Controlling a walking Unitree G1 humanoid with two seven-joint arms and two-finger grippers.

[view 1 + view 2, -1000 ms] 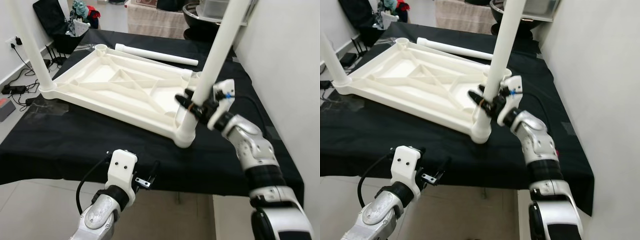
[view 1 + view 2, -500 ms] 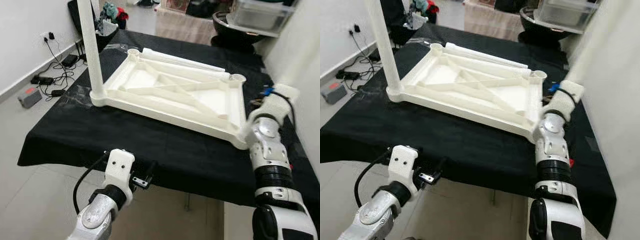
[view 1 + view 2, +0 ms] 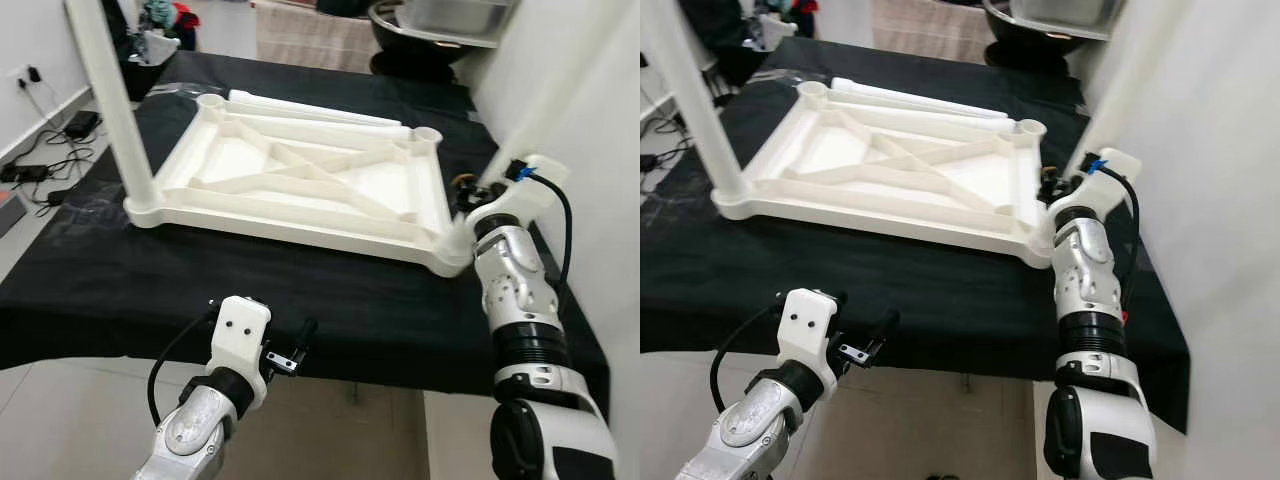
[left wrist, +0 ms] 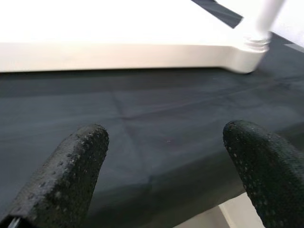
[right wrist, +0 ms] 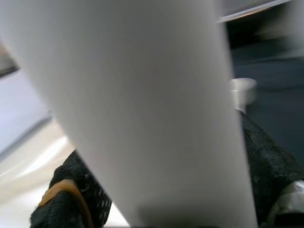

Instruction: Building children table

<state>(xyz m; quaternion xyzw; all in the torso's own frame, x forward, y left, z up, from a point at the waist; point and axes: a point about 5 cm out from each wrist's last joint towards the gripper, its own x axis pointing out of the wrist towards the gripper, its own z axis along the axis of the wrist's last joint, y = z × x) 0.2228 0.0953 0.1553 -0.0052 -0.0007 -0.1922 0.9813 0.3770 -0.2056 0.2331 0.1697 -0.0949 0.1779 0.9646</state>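
- At far left, cables [image 3: 40, 165] trail across the floor [image 3: 20, 225] beside the worktop [image 3: 120, 290], which is draped in black cloth.
- 1 white leg [image 3: 112, 105] stands upright in the near-left corner socket of the tabletop [image 3: 300, 185], the white children's table part lying upside down on the cloth, ribbed underside up.
- Below the worktop's front edge, the left end effector [image 3: 300, 345] hangs in front of the cloth, touching nothing; in the left wrist view its 2 black fingers [image 4: 66, 175] stand well apart, with the cloth and the tabletop's pale rim ahead of them.
- Along the far edge of the tabletop, a spare leg [image 3: 320, 108] lies flat on the cloth, just beside the rim.
- 2 empty round sockets show at the far corners of the tabletop, 1 at left and 1 at right.
- Behind the worktop stand a dark round basin [image 3: 420, 40] and a cloth-covered piece of furniture [image 3: 300, 35].
- At the near-right corner of the tabletop, a second leg [image 3: 545, 95] rises tilted toward the white wall [image 3: 600, 200], its image blurred.
- The right end effector [image 3: 470, 195] is clamped on that second leg just above the corner socket; in the right wrist view the black fingers [image 5: 266, 161] press the white tube from both sides.
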